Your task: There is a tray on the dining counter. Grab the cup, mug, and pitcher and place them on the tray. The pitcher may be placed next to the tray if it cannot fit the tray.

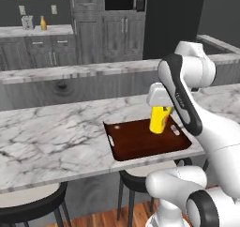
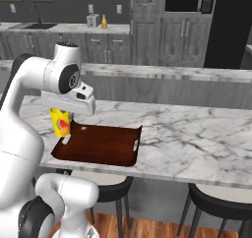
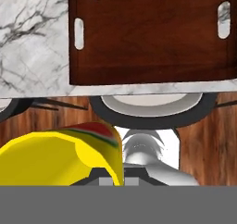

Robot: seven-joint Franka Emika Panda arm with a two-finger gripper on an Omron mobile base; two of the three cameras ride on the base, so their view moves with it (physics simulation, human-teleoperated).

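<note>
- Counter (image 1: 47, 127): long marble top, bare on its left stretch; stools (image 1: 28, 207) tucked under.
- Tray (image 1: 136, 144): sits flat near counter's front edge, dark red-brown, white cut-out handles at both short ends. Nothing resting on its floor that I can see.
- Cup (image 1: 160, 119): yellow tumbler w/ red mark, held above tray's right part in left base view; in right base view it hangs over tray's left end, just under the hand. Looks clear of the tray floor, not set down yet, though the gap is hard to judge.
- Gripper (image 1: 160, 109): fingers pressed onto the cup, pinching it near its top; the wrist housing hides fingertips in base views. In hand view cup (image 3: 55, 156) fills lower left, tilted across the lens; tray (image 3: 148, 33) lies beyond at top.
- Far back worktop: toaster (image 1: 27, 22) w/ a small yellow bottle-like thing (image 1: 43, 23) just beside it, a background bottle, not the pitcher. Mug: can't place it.
- Step in hand (my read): item 1 of 3, cup carried over tray, ready for placing.
- Next move needs: lower straight down till base meets tray floor, keep cup upright, release only once it's seated, lift clear w/o knocking it. Best to set it toward 1 end, leaving room for mug and maybe pitcher.
- Risk: letting go early could tip the cup.
</note>
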